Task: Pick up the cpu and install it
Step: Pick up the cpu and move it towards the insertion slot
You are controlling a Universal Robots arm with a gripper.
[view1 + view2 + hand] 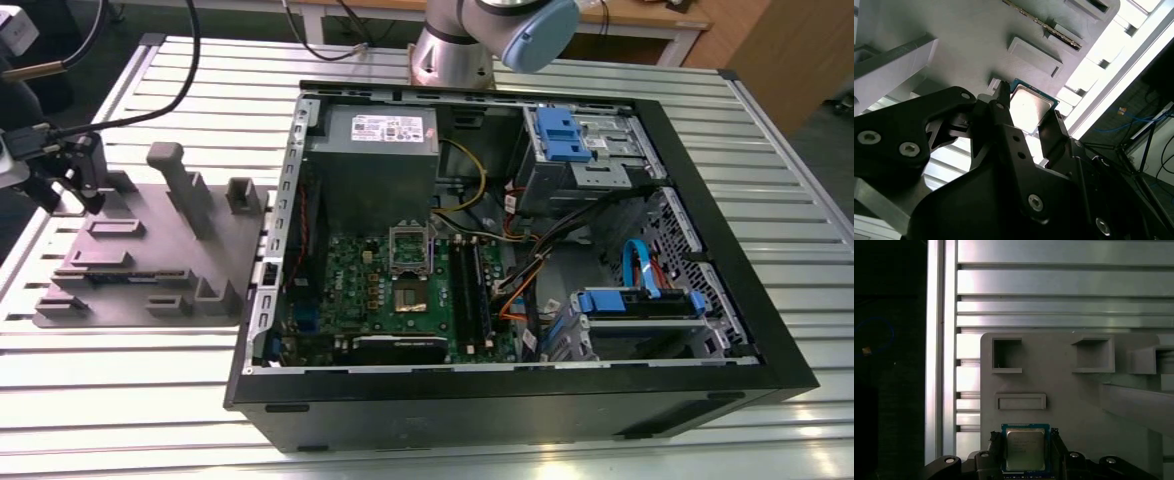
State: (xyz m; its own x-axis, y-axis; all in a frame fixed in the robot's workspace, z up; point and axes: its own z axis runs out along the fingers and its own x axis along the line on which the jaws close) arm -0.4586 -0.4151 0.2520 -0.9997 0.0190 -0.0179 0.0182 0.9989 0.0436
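Currently, exterior view: slatted metal counter carrying an open computer case, its side panel off so the motherboard lies face-up and can be reached from above. A grey parts tray sits just beside the case on the exterior view's left, its pockets and posts keeping components at fixed spots. The arm is rooted on the far side behind the case, and the hand is out over the tray's far left corner, pointing down. Second wrist view: cpu, silver top up with a green border showing, near the tray's edge and well apart from the motherboard. One black finger bears on each of two opposite edges, so the hand pinches the cpu across its width, a side grip that likely keeps the underside untouched. First wrist view: the cpu sits square and centred between the fingertips, with tray pockets beyond it and counter slats past the tray rim. The wrist is judged near vertical and squared to the tray's sides.
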